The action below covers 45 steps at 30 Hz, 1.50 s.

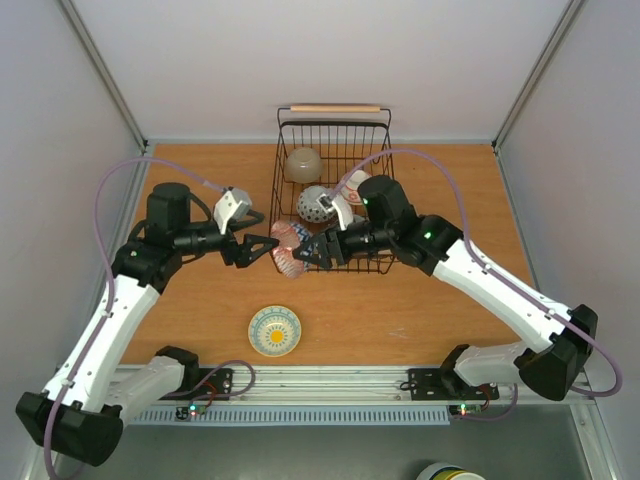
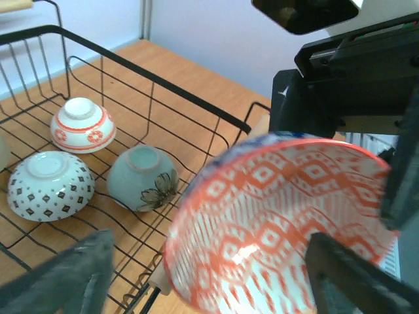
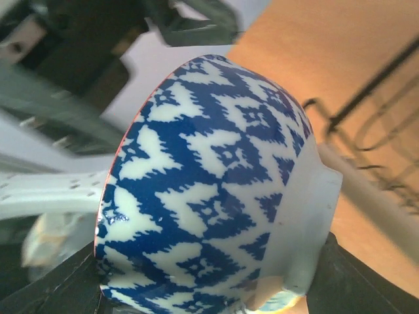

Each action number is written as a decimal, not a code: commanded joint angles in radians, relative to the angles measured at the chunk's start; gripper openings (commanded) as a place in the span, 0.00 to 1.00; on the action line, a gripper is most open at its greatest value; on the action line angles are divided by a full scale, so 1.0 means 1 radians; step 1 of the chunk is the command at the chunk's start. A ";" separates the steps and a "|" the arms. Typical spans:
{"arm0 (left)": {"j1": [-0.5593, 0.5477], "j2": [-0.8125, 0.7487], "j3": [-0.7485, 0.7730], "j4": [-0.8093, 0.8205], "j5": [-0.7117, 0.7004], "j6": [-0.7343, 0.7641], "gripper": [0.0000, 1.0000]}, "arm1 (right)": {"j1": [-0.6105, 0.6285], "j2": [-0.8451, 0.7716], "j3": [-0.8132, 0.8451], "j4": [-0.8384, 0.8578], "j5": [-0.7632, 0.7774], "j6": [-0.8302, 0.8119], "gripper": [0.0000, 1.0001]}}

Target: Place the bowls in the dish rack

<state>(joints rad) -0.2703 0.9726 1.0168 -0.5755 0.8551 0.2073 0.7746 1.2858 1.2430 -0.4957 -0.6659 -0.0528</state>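
Note:
The black wire dish rack point(image 1: 335, 135) stands at the back middle. Upside down in it are a beige bowl point(image 1: 303, 163), a dotted bowl point(image 1: 317, 203) and a red-striped bowl point(image 1: 352, 181). The left wrist view shows the red-striped one point(image 2: 80, 124), the dotted one point(image 2: 49, 185) and a pale green flowered bowl point(image 2: 141, 176). My right gripper point(image 1: 312, 250) is shut on a bowl with a blue patterned outside point(image 3: 209, 183) and red patterned inside point(image 2: 281, 222), held on edge at the rack's near-left corner. My left gripper point(image 1: 262, 248) faces it, open, fingers wide around it.
A blue-rimmed bowl with a yellow centre point(image 1: 274, 331) sits upright on the wooden table near the front. The rack's far wooden handle point(image 1: 335, 108) lies at the back wall. The two arms meet close together left of the rack.

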 commanded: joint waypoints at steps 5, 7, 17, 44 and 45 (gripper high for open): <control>-0.002 -0.032 -0.003 0.132 -0.180 -0.080 0.99 | -0.012 0.117 0.317 -0.319 0.500 -0.190 0.01; -0.002 -0.032 -0.006 0.142 -0.218 -0.088 0.99 | -0.013 0.181 0.396 -0.362 0.564 -0.213 0.01; -0.001 -0.024 -0.011 0.159 -0.289 -0.106 0.99 | 0.022 0.580 0.729 -0.581 0.927 -0.310 0.01; -0.001 -0.022 -0.015 0.167 -0.305 -0.111 0.99 | 0.040 1.016 1.065 -0.902 0.957 -0.443 0.01; -0.003 -0.021 -0.015 0.167 -0.304 -0.112 0.99 | 0.040 1.025 1.065 -0.908 0.953 -0.442 0.01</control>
<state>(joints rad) -0.2703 0.9554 1.0119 -0.4591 0.5598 0.1040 0.8070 2.2940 2.2639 -1.3563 0.2867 -0.4774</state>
